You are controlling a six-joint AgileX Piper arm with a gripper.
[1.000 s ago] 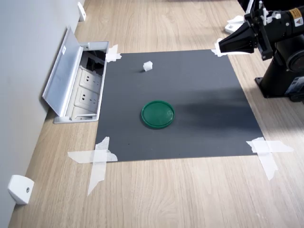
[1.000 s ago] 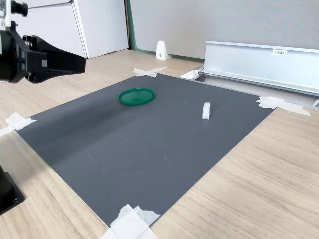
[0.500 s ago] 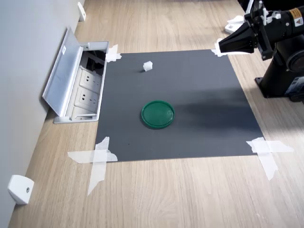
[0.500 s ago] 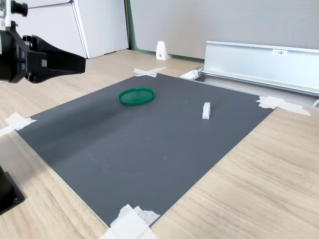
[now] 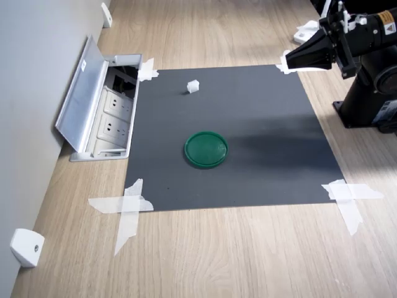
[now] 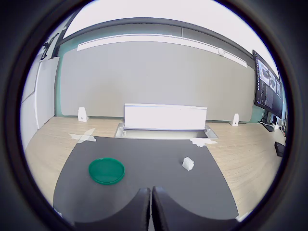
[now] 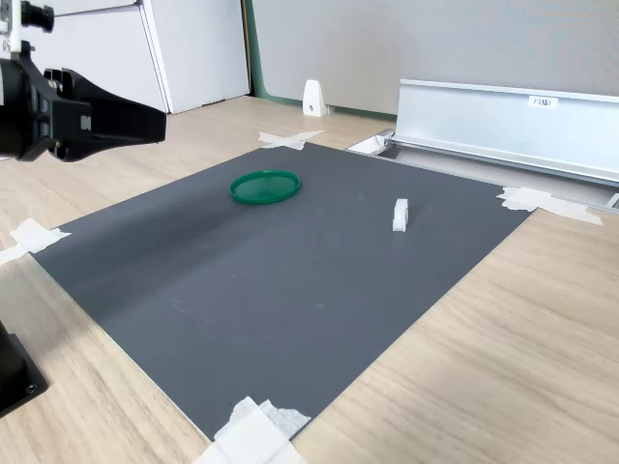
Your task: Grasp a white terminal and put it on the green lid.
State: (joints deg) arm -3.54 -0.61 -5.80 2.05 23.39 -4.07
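Two items well apart: white terminal (image 5: 193,86), green lid (image 5: 206,149).

The white terminal (image 5: 193,86), a tiny, roughly cubic white plastic block, stands on the dark mat well apart from the green lid (image 5: 206,149), a flat round dark-green disc with a raised rim lying rim-up and empty near the mat's back left edge in the second exterior view.

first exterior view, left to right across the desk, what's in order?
White wedge piece → open socket box → white terminal → green lid → gripper, jaws shut, hanging above the dark mat's far right corner.
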